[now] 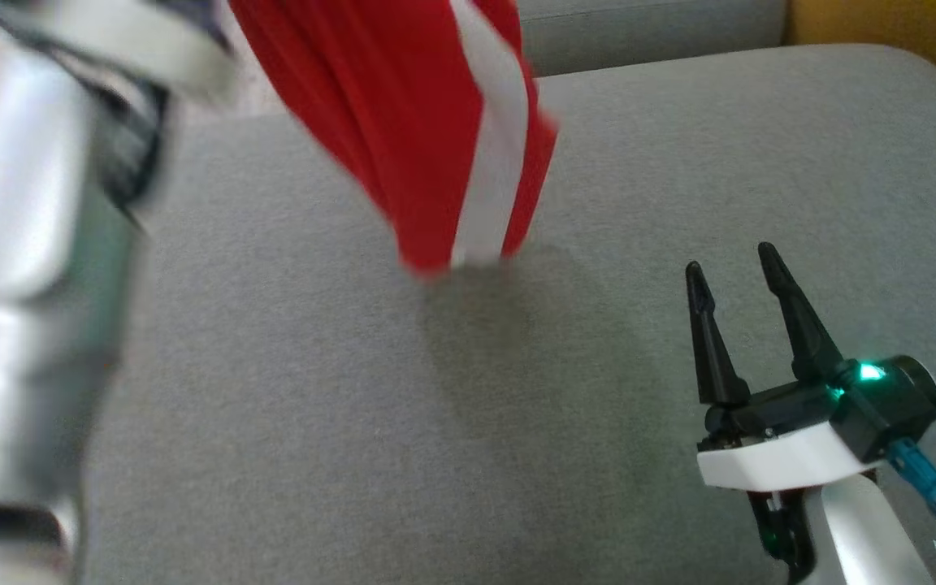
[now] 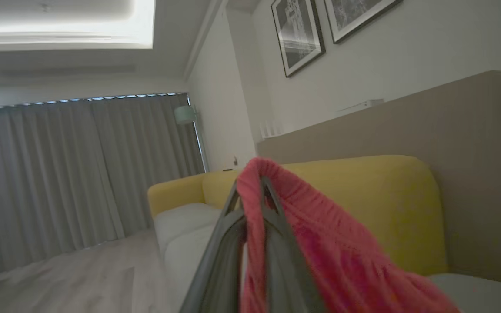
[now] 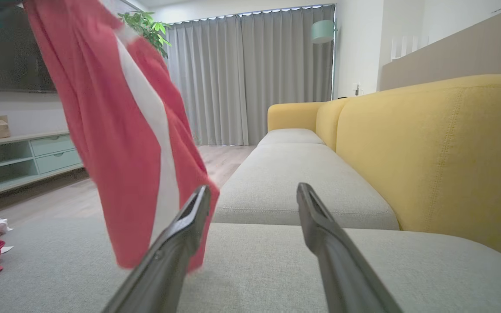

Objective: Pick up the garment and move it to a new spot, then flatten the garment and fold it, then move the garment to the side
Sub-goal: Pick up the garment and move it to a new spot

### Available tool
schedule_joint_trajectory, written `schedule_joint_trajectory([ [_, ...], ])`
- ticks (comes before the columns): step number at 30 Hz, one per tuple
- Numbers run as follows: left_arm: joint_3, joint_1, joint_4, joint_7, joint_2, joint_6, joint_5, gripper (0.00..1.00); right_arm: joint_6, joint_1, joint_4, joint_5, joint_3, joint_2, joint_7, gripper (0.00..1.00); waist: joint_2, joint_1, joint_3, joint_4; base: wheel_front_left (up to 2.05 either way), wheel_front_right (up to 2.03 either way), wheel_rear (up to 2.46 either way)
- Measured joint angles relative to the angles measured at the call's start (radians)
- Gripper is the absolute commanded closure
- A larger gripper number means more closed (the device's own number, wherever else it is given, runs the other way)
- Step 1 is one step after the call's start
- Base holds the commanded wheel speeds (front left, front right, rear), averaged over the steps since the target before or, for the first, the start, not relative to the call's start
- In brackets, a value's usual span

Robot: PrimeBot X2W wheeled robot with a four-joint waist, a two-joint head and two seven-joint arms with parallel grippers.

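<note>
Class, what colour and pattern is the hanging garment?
The garment is red with a white stripe; head view shows it best.

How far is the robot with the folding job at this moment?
Done: the red garment is picked up, pinched in the shut left gripper and hanging over the grey sofa cushion. In hand: carrying it to a spot. Left: laying it down, flattening, folding, moving it aside. The right gripper is open and empty.
</note>
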Motion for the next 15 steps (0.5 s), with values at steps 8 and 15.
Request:
schedule_joint_trajectory([
  [8,-0.141,0.368,-0.02,-0.077,-0.09,0.039,-0.002,1.0,0.0,0.0,-0.002,0.01,0.007,0.001,0.0,0.0,0.0,0.0,0.022,-0.071,0.0,0.0,0.0],
  [15,-0.2,0.616,0.155,-0.158,-0.166,0.106,0.022,0.24,0.0,0.011,0.029,0.009,0.009,0.002,0.0,0.0,0.0,0.0,0.023,-0.106,0.0,0.0,0.0],
])
